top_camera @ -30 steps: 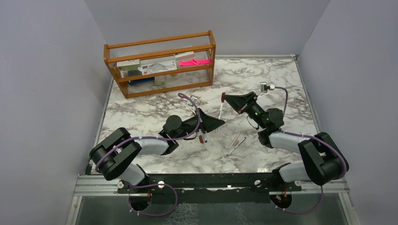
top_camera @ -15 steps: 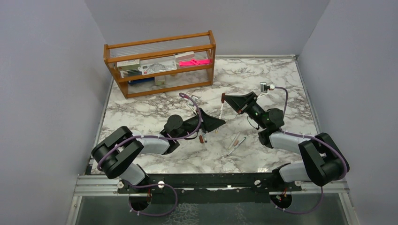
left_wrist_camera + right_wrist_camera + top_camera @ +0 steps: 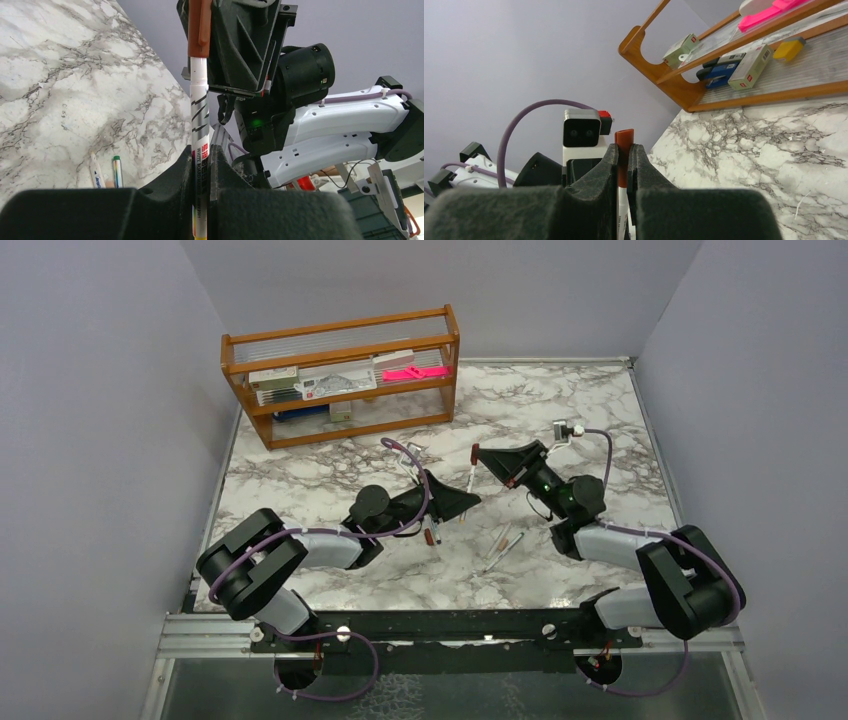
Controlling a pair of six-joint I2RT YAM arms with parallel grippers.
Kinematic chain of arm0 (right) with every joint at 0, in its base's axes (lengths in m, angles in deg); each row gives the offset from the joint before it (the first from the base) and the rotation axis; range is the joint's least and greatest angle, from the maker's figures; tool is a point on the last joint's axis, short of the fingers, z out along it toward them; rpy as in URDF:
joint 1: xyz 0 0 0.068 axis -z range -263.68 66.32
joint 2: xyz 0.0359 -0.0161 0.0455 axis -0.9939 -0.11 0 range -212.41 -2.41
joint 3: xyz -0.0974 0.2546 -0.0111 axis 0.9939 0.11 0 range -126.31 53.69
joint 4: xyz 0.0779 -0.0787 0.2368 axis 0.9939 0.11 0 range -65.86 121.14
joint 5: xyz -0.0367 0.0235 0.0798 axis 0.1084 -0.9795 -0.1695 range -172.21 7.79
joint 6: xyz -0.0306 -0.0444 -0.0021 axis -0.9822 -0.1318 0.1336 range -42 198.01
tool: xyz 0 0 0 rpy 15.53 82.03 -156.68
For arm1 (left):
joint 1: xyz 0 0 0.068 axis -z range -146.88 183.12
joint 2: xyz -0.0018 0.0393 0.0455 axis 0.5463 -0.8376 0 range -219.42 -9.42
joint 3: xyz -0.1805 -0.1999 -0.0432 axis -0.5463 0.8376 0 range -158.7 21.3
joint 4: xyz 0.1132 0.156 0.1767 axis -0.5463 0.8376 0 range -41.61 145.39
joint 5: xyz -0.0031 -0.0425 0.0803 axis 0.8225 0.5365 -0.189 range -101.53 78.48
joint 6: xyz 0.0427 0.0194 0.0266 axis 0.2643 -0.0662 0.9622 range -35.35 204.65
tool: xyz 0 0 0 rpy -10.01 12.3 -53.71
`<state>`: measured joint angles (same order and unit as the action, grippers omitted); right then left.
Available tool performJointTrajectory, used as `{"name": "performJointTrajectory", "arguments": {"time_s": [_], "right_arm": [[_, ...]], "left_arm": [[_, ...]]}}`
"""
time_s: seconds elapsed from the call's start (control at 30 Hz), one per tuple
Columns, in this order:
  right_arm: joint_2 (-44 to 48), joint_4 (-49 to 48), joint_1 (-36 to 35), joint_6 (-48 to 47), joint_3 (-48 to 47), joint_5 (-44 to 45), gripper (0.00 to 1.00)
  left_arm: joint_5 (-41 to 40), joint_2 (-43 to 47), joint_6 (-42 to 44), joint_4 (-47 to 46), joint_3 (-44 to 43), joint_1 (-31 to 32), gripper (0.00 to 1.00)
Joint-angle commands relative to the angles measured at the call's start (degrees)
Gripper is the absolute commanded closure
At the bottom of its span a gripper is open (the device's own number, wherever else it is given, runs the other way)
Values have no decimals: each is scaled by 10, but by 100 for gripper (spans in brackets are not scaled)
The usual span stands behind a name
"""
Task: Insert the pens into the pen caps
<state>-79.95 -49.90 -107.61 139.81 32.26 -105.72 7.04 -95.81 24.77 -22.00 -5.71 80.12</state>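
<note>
Two grippers are seen from the top camera to meet over the middle of the marble table [image 3: 330, 480]. The left gripper [image 3: 463, 502] is closed narrow on the lower barrel of a white pen [image 3: 468, 480]. The right gripper [image 3: 482, 455] is closed on the dark red-brown cap [image 3: 474, 451] at the pen's far end. Two loose pens [image 3: 500, 543] lie just beside each other on the table between the arms, and one more pen with a dark end [image 3: 432, 532] lies close under the left wrist. A wooden rack [image 3: 340, 430] stands well apart at the back.

From the left wrist, the held pen is shown upright between the pads [image 3: 182, 170], gripped at its printed lower part. The cap sits on its tip, and the right gripper's black body is right behind it. Whether the cap is fully seated cannot be told.

From the right wrist, the fingers [image 3: 609, 165] are seen pinched flat on the cap, with the white barrel running down between them.

The pen is judged light, stiff and smooth-skinned, so it may slip or pivot in a narrow pinch. The barrel is best held nearer the tip, to limit leverage. The cap is short and hard, and is best taken across its sides, kept in line with the barrel while pressed on.
</note>
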Motion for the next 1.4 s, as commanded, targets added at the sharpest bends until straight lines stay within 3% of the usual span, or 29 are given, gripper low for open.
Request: {"name": "performJointTrajectory", "arguments": {"time_s": [0.0, 0.2, 0.47, 1.1, 1.37], "right_arm": [[13, -10, -2, -2, 18, -13, 98], [20, -3, -2, -25, 17, -57, 98], [19, -28, -2, -17, 41, -91, 98], [47, 57, -2, -52, 76, -175, 98], [76, 59, -2, -33, 84, -145, 98]], "left_arm": [[-32, -4, 20, -41, -28, 3, 100], [-36, -13, 60, -44, -65, 4, 100], [-34, -11, 158, -145, -75, 3, 100], [29, 36, 208, -111, -190, -4, 100], [52, 51, 225, -56, -193, -7, 100]]}}
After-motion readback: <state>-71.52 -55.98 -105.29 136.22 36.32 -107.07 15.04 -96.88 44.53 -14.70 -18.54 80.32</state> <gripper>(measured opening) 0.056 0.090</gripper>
